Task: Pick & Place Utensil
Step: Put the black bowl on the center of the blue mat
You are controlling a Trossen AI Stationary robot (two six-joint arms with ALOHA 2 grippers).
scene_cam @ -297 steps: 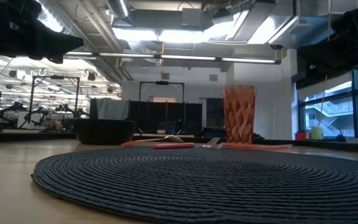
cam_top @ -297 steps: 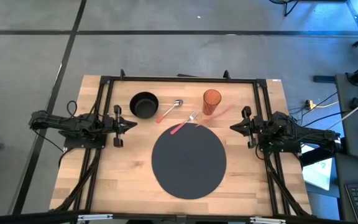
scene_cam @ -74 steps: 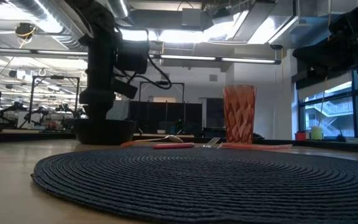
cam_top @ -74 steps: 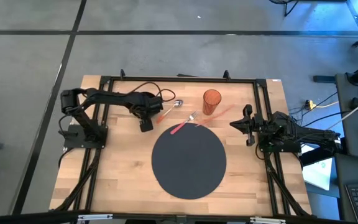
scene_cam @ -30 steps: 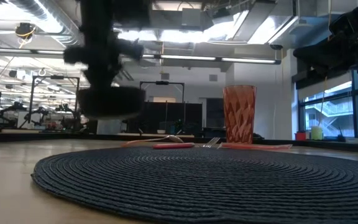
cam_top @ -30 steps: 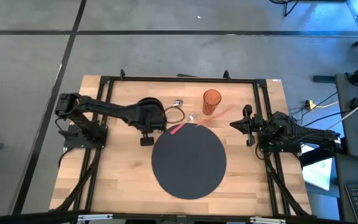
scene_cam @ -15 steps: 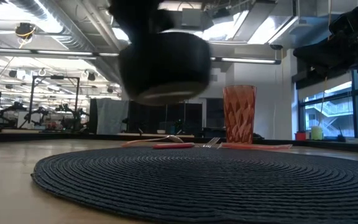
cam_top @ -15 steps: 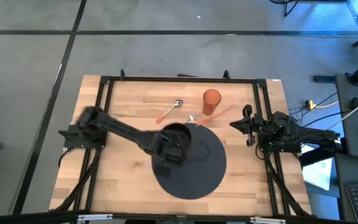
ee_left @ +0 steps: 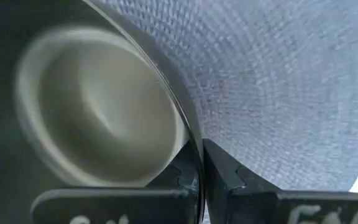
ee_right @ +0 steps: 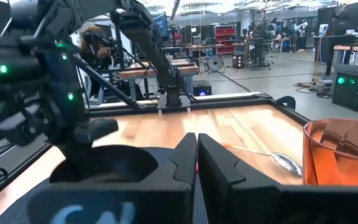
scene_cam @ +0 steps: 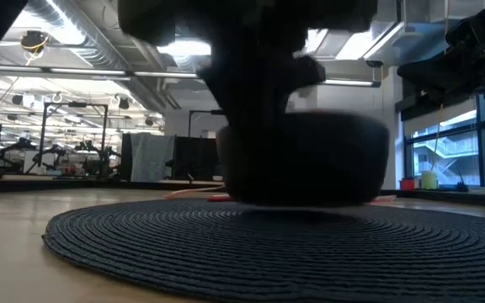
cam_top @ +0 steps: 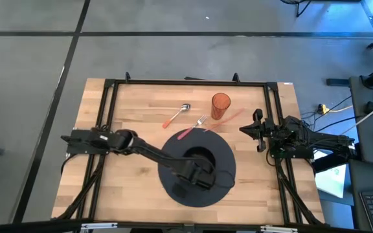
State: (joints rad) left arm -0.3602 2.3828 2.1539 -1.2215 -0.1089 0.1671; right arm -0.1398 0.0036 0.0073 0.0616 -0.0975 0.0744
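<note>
Bowl has been carried from the surface's far left to over the placemat, rim pinched in left gripper fingers. Right gripper is clenched, idle at the right edge. Spoon and fork lie untouched beyond the mat.

A glossy dark bowl is sitting over a rough woven mat; the table is showing pale wood grain.
</note>
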